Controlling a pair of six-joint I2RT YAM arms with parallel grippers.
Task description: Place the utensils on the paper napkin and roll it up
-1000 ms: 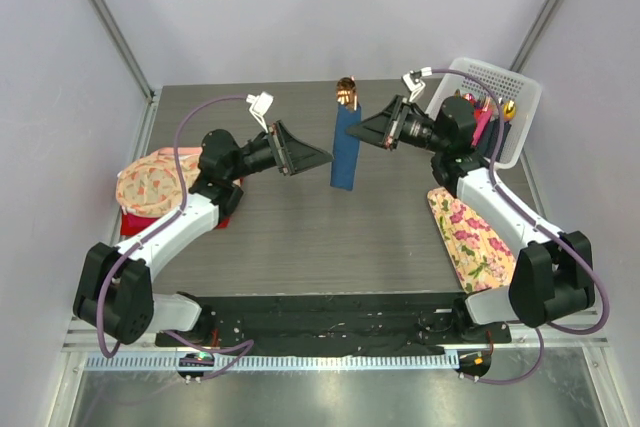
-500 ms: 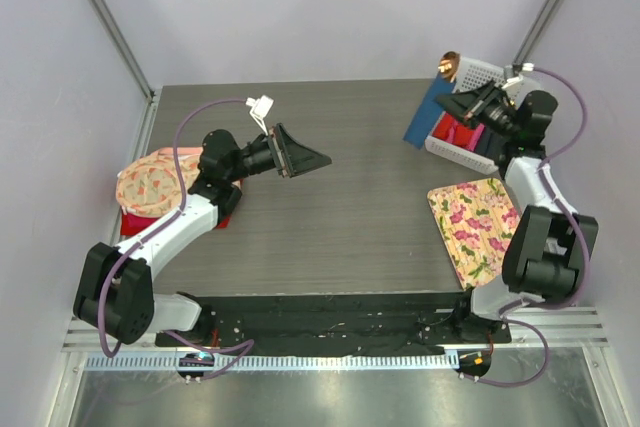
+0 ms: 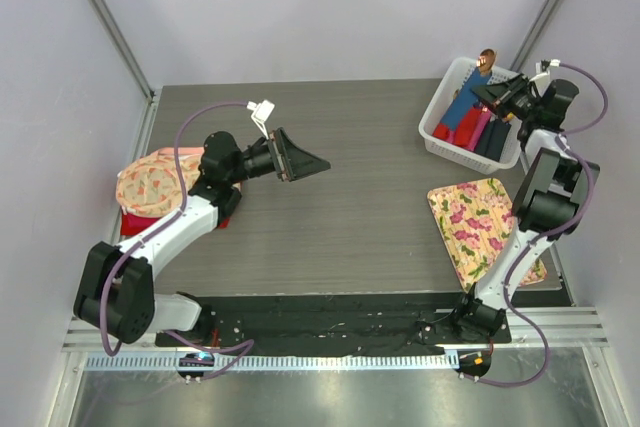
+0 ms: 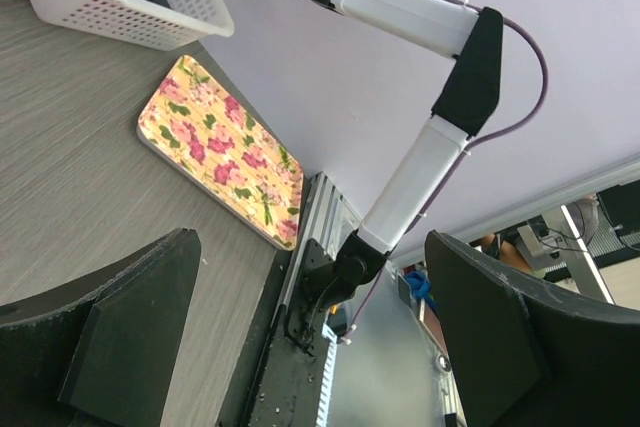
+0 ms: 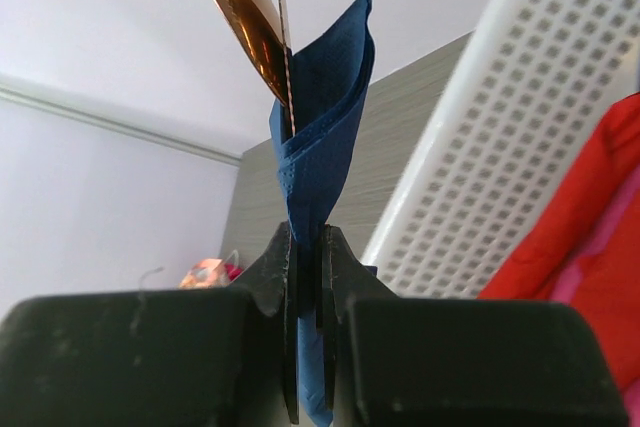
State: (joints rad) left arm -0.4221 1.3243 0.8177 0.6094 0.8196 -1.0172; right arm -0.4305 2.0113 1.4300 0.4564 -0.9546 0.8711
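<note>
Rolled blue paper napkin [image 5: 322, 137] in right end effector [image 5: 307, 247]

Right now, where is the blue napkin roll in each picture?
Top external: upper right, the blue napkin roll at the white basket.
Left wrist: cannot tell; only the basket's corner shows, top left.
Right wrist: centre, pinched in the right gripper, basket at right.
Shared landmark: the white basket.

Bright, even light; soft shadows
</note>
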